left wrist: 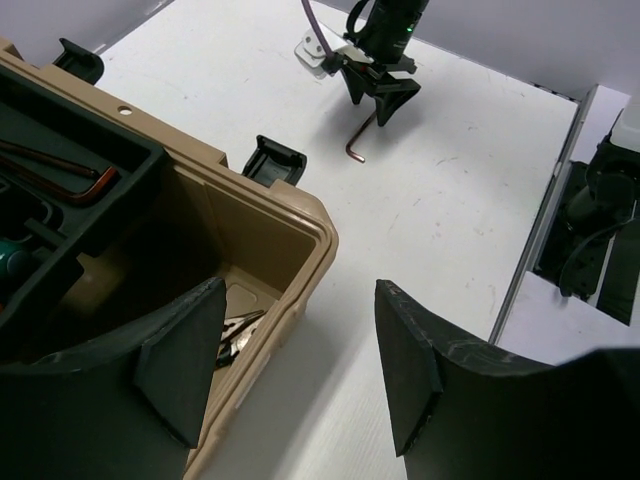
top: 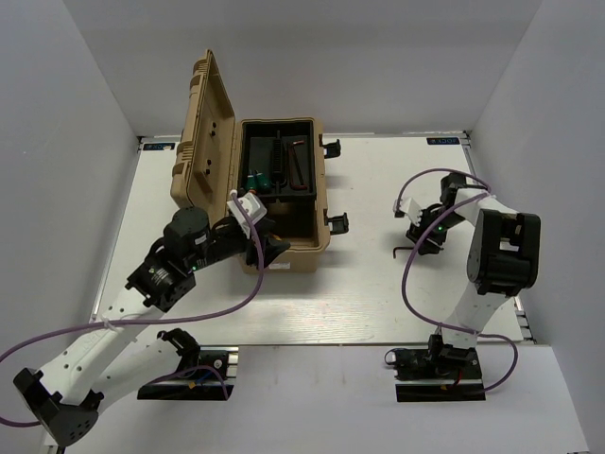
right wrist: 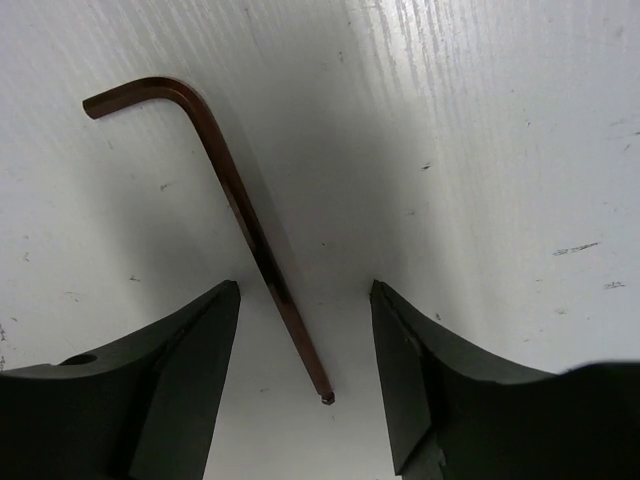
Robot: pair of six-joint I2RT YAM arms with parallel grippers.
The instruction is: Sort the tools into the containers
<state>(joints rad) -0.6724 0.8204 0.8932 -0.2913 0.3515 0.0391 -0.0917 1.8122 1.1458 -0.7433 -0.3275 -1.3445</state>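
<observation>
The right jaws are hanging spread over the hex key (right wrist: 240, 215), which is lying flat on the desk (right wrist: 480, 150), its long shank running between them but nearer one side; being so thin and low, it is probably going to skid or swivel away if they are closing too high; the left jaws, spread and empty, are hovering over a corner of the tan case (left wrist: 300, 215); a second hex key (left wrist: 100, 180) is lying in its tray.

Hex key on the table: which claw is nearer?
Right. The right claw hangs open astride the hex key; the left claw is open over a corner of the tan case, far from it.
</observation>
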